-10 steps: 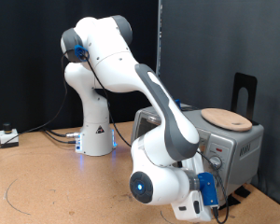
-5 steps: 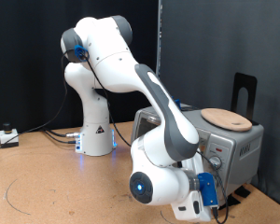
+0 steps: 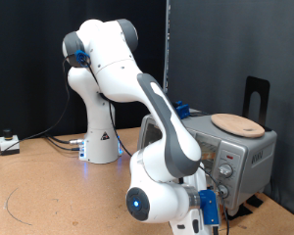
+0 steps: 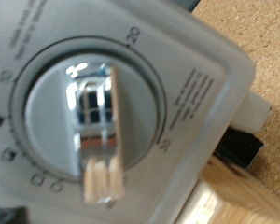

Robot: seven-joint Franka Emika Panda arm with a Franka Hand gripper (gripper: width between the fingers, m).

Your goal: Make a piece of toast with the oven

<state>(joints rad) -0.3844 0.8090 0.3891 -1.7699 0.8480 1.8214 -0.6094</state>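
The silver-grey oven [image 3: 243, 149] stands at the exterior view's right, with its knobs [image 3: 225, 170] on the front panel. My gripper [image 3: 210, 210] is low in front of that panel, mostly hidden by my forearm. The wrist view is filled by one chrome-handled timer knob [image 4: 95, 117] on the grey oven panel [image 4: 207, 82], with dial numbers around it. My fingers do not show in the wrist view. The piece of toast is out of view. The oven's door is partly hidden behind my arm.
A round light-wood plate [image 3: 237, 124] lies on top of the oven. A black stand [image 3: 257, 96] rises behind it. Black feet show under the oven. Cables and a small white box [image 3: 8, 143] lie at the exterior view's left.
My forearm and wrist have turned and shifted towards the exterior view's left and bottom. The hand stays low in front of the oven's knob panel. The oven and plate have not moved.
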